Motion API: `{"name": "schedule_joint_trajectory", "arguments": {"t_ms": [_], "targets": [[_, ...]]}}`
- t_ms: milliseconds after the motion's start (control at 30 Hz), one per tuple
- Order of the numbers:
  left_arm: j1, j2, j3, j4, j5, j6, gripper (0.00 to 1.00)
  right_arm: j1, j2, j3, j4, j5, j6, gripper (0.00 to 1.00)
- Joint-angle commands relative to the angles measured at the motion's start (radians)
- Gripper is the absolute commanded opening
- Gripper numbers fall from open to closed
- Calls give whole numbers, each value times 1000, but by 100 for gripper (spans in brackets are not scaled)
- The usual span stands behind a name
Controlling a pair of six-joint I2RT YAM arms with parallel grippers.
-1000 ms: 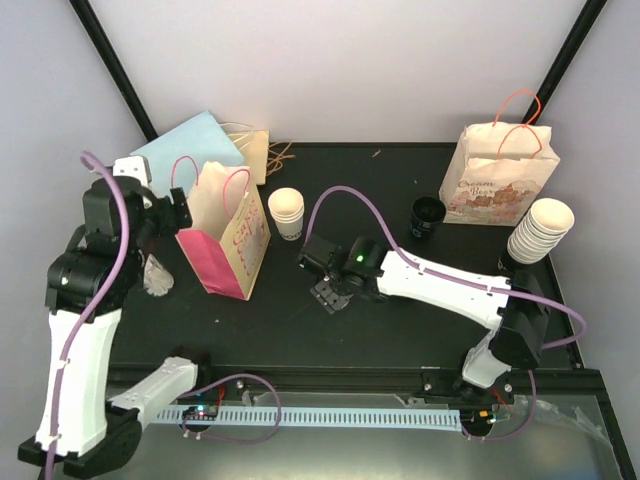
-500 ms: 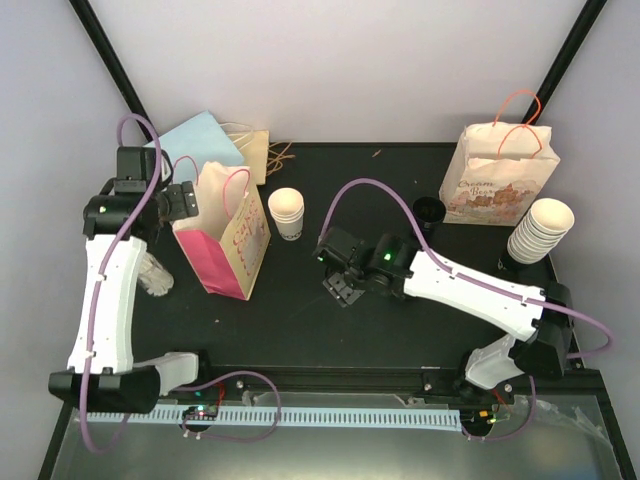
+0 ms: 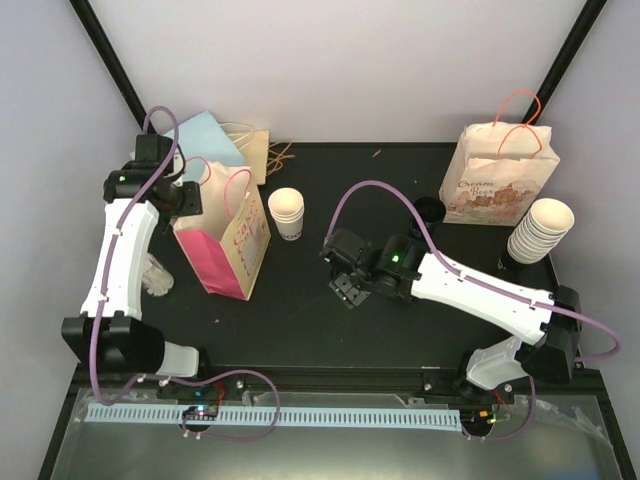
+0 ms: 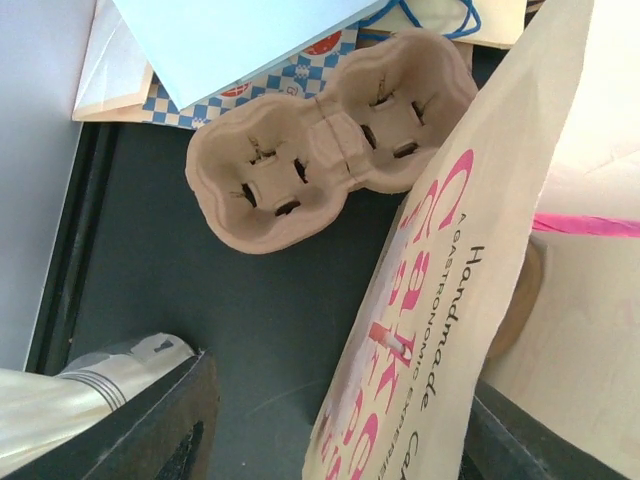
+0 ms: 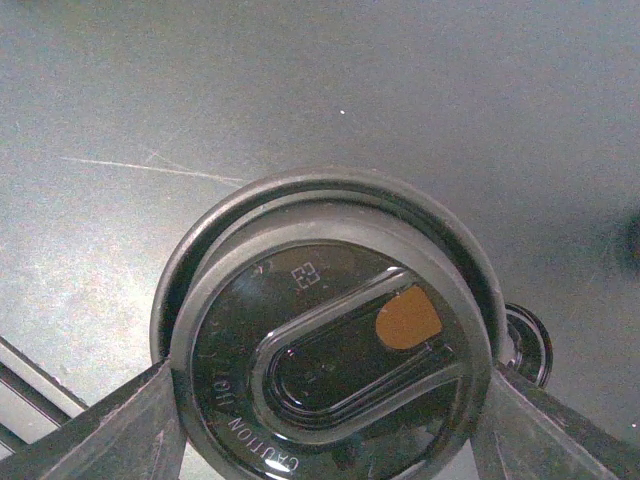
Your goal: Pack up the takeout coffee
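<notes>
Right claw (image 3: 349, 289) pinches the black lid (image 5: 330, 345). I'd keep it level, centring over the paper cup (image 3: 287, 212) upper-centre. Left claw (image 3: 188, 198) is spread, straddling the pink bag (image 3: 228, 245) wall.

The left gripper (image 3: 185, 197) is at the pink bag (image 3: 228, 250), right gripper (image 3: 348, 290) over the table (image 3: 300, 335).

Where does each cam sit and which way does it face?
Top external: above and behind the bases, looking down on the table; left arm and right arm both show.
Left wrist: on the left arm, facing down at the pink bag and cup tray; its fingers show.
Right wrist: on the right arm, facing down at a lid held between its fingers.
Shared: top and left wrist both see the pink bag.
</notes>
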Motion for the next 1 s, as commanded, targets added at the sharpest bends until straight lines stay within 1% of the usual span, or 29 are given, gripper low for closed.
{"name": "schedule_joint_trajectory", "arguments": {"t_ms": [0, 167, 200, 300, 400, 500, 567, 733, 867, 967], "targets": [[6, 24, 50, -15, 16, 34, 57, -9, -34, -11, 1, 17, -12, 66], [5, 32, 56, -18, -14, 29, 36, -16, -42, -8, -7, 24, -16, 66], [6, 26, 57, -18, -24, 27, 31, -17, -43, -7, -9, 25, -17, 66], [6, -6, 68, -19, -46, 18, 11, -19, -48, -8, -12, 27, -19, 66], [6, -57, 86, -17, -48, 22, 2, -23, -52, -9, -14, 28, -18, 65], [5, -123, 112, -10, -67, 19, 2, -28, -57, -10, -15, 31, -19, 65], [4, -178, 113, 14, -50, 26, 2, -31, -61, -8, -17, 34, -20, 65], [4, -285, 160, 55, 57, 5, 2, -42, -78, -11, -22, 38, -20, 65], [5, -321, 228, 47, 168, -28, 2, -53, -91, -19, -23, 39, -11, 65], [4, -338, 274, 38, 224, -45, 2, -69, -103, -28, -26, 43, 0, 65]]}}
